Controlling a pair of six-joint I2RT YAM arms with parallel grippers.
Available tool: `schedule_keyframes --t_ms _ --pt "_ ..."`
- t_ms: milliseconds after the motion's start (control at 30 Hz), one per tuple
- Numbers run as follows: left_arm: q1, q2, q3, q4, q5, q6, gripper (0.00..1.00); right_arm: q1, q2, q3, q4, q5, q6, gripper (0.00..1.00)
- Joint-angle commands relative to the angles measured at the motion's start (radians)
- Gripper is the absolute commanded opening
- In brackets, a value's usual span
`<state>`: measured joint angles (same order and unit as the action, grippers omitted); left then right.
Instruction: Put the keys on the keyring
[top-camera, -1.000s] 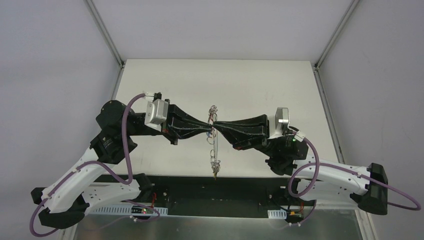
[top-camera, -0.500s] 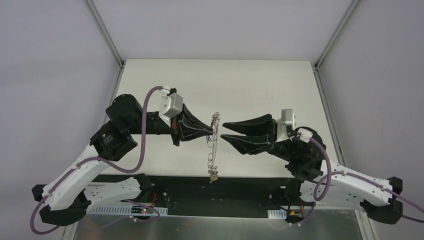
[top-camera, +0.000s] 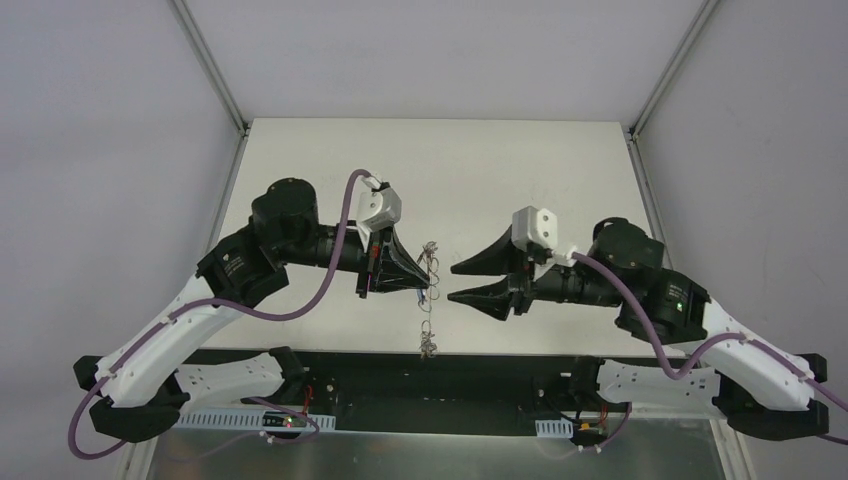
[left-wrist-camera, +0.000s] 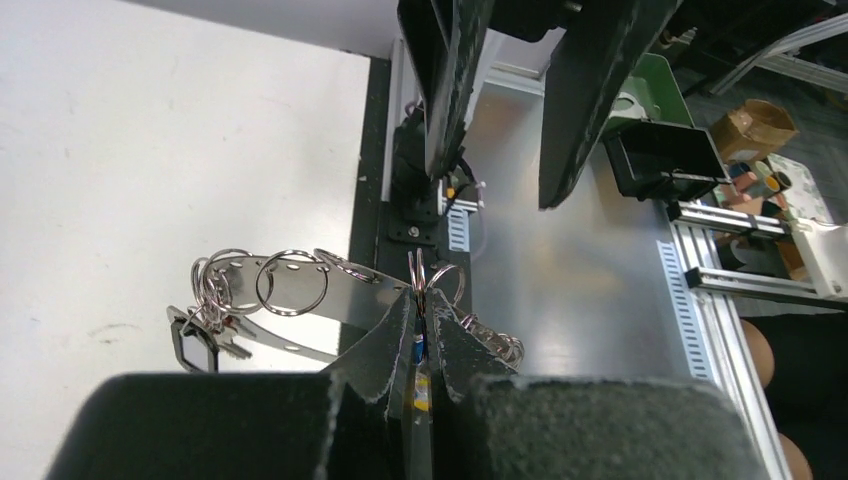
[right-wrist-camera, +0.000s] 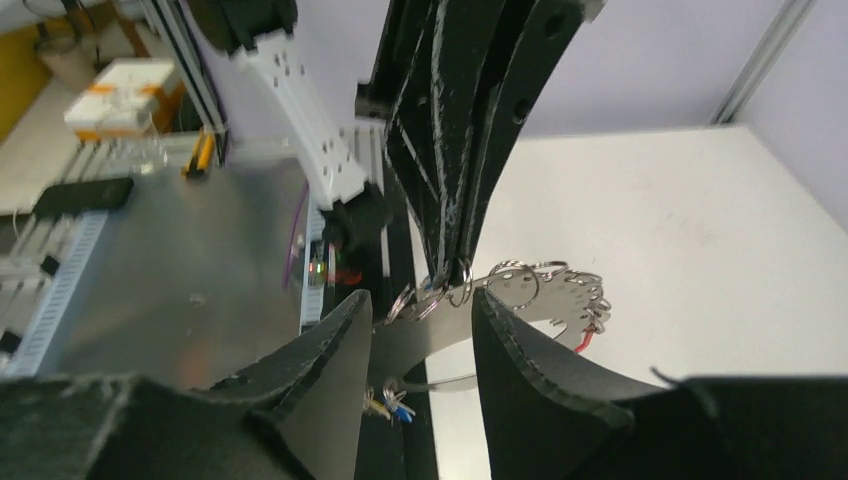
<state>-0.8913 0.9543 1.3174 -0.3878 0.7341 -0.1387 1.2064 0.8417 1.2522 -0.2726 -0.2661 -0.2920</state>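
The keyring (top-camera: 427, 325) is a stiff silvery perforated strip loop strung with small metal rings, hanging above the table's front edge. My left gripper (top-camera: 425, 287) is shut on one of its rings; the left wrist view shows the pinch (left-wrist-camera: 419, 292). Small keys with blue and yellow heads (right-wrist-camera: 392, 405) dangle from its lower end, and a red bit (right-wrist-camera: 585, 340) shows at its far end. My right gripper (top-camera: 453, 283) is open and empty, just right of the keyring. In the right wrist view its fingers (right-wrist-camera: 335, 365) flank the strip (right-wrist-camera: 540, 295) without touching.
The white table (top-camera: 330, 160) lies under and behind the grippers. A black rail (top-camera: 500, 365) runs along its front edge, with a metal base plate (left-wrist-camera: 560, 250) below. Frame posts (top-camera: 210, 60) stand at the back corners. Boxes and clutter (left-wrist-camera: 760, 130) sit off the table.
My right gripper opened, let go of the keyring and drew back to the right. My left gripper stayed shut on the keyring and turned, and the keyring now hangs from it alone.
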Motion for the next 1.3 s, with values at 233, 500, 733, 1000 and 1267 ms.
schedule_keyframes --t_ms 233,500,733,1000,1267 --pt "-0.005 0.051 0.112 -0.172 0.104 0.013 0.0 0.002 0.112 0.11 -0.313 -0.077 -0.116 0.43" --pt "-0.006 0.055 0.12 -0.228 0.113 0.038 0.0 0.002 0.095 0.071 -0.197 -0.083 -0.105 0.41" --pt "-0.005 0.058 0.13 -0.239 0.116 0.047 0.0 0.002 0.136 0.098 -0.14 -0.092 -0.086 0.4" --pt "-0.005 0.057 0.123 -0.244 0.117 0.051 0.0 0.002 0.17 0.115 -0.099 -0.109 -0.079 0.37" --pt "-0.008 0.058 0.125 -0.246 0.115 0.055 0.0 0.002 0.168 0.123 -0.081 -0.133 -0.076 0.35"
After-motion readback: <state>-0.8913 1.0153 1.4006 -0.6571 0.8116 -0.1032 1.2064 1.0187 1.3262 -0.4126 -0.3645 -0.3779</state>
